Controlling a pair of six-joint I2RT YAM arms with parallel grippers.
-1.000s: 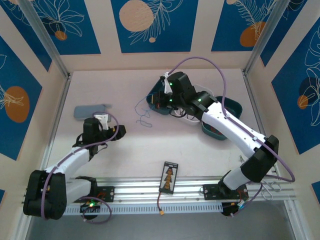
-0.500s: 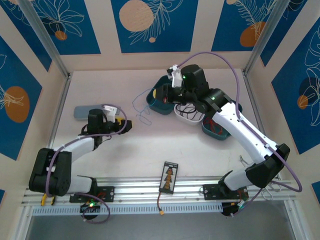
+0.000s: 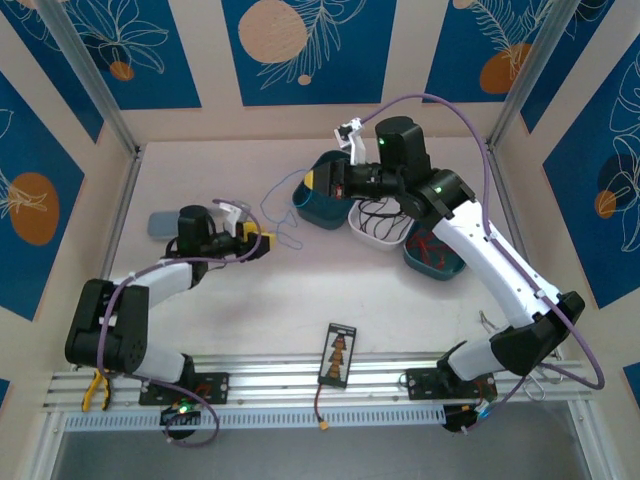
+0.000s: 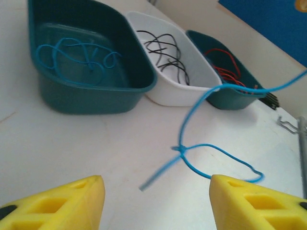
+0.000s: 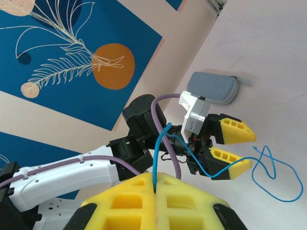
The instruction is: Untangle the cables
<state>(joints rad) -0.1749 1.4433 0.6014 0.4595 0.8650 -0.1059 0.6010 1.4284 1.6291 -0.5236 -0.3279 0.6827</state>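
A thin blue cable [image 4: 181,149] runs from my right gripper [image 5: 156,181], which is shut on its upper end, and hangs above the table, where it ends in a small knot and a loop. In the top view my right gripper [image 3: 322,183] hangs above the dark teal tray [image 3: 306,212]. My left gripper [image 3: 260,243] is held above the table with its yellow fingers [image 4: 57,203] open on either side of the cable's loose end and nothing between them. Blue wires [image 4: 72,52] lie in the dark teal tray, black wires [image 4: 165,50] in the white tray [image 4: 192,91], red wires [image 4: 225,57] in the far teal tray [image 3: 440,268].
A grey pouch [image 3: 170,224] lies at the left behind my left arm. A small card [image 3: 339,354] rests on the front rail, with a wire ending in an orange plug [image 3: 326,428] below it. Yellow-handled pliers [image 3: 92,392] lie at the front left.
My left gripper has reached right toward the blue cable's end, its fingers narrowing a little. My right gripper has risen, pulling the cable up.
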